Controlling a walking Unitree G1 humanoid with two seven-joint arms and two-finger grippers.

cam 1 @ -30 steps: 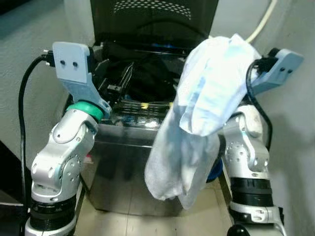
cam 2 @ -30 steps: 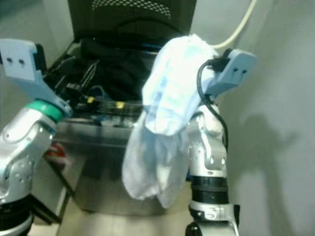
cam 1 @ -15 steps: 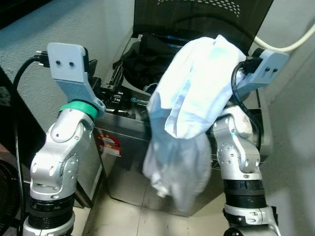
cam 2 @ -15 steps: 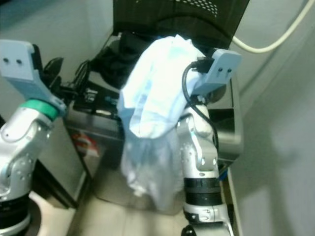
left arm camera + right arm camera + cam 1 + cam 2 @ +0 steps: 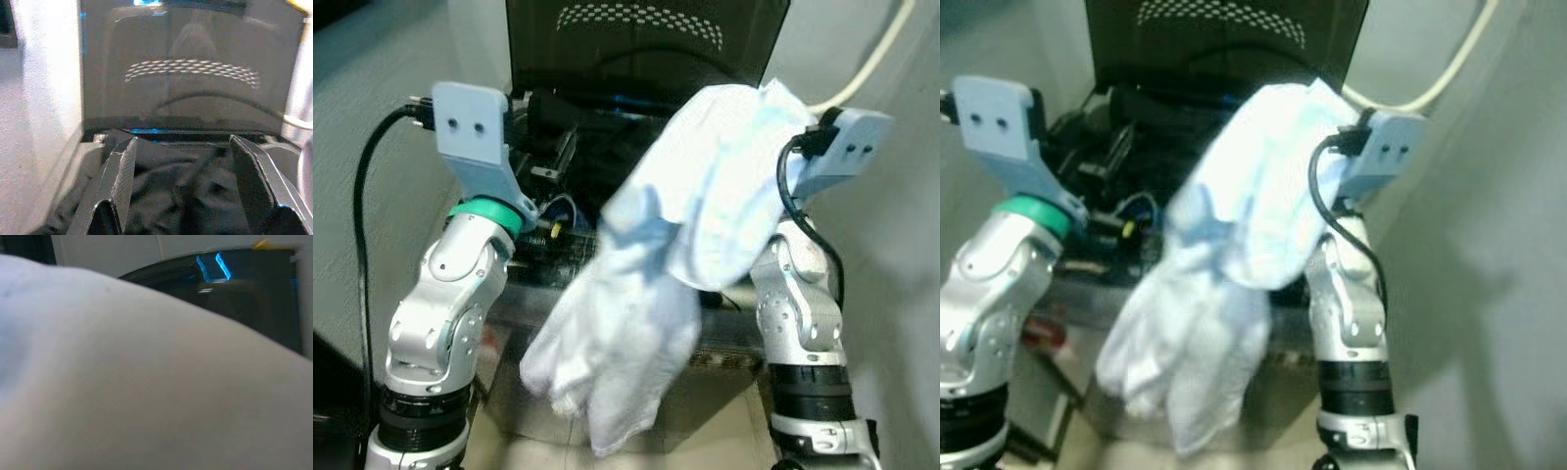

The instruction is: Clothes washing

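Observation:
A pale blue and white garment point(image 5: 705, 215) hangs from my right gripper point(image 5: 773, 137), which is raised in front of a top-loading washing machine point(image 5: 538, 294). The gripper holds the garment's upper part, and the cloth covers its fingers. The garment's lower end point(image 5: 1185, 362) dangles, blurred, before the machine's front. In the right wrist view the cloth point(image 5: 146, 382) lies close over the lens. My left gripper point(image 5: 183, 142) is open above the drum, where dark clothes point(image 5: 195, 196) lie between its fingers. The machine's dark lid point(image 5: 646, 39) stands upright behind.
Grey walls close in on both sides of the machine. A white hose point(image 5: 876, 49) runs up the wall at the back right. A black cable point(image 5: 367, 186) loops off my left wrist. Light floor point(image 5: 724, 441) shows below the machine.
The whole view has swung, so the camera moved. The garment's hanging end has swung toward my left. Both arms keep about the same raised pose.

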